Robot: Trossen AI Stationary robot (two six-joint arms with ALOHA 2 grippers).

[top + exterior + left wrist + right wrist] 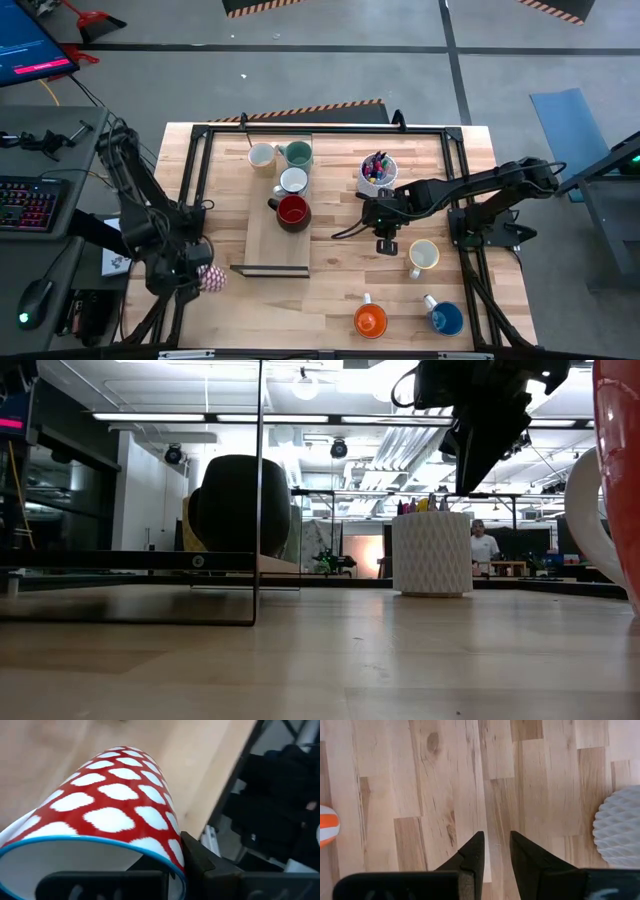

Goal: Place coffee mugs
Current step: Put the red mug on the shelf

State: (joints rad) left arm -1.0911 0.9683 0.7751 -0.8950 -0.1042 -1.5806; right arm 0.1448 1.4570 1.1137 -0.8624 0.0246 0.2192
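Four mugs sit on the wooden tray [262,245] mid-table: cream mug [262,157], teal mug [297,153], white mug [293,181], dark red mug [292,211]. Loose on the table [330,300] are another cream mug [423,256], orange mug [370,320] and blue mug [445,318], all near the right side. The red-and-white patterned mug [211,278] is pinched by the rim in the left claw [175,870] at the table's left edge, by the tray's corner. Roughly half done, I'd judge; four left. Right claw [496,851] hangs empty, slightly spread, over bare wood between pen cup [378,172] and cream mug. The pen cup stands close to the right arm's path.
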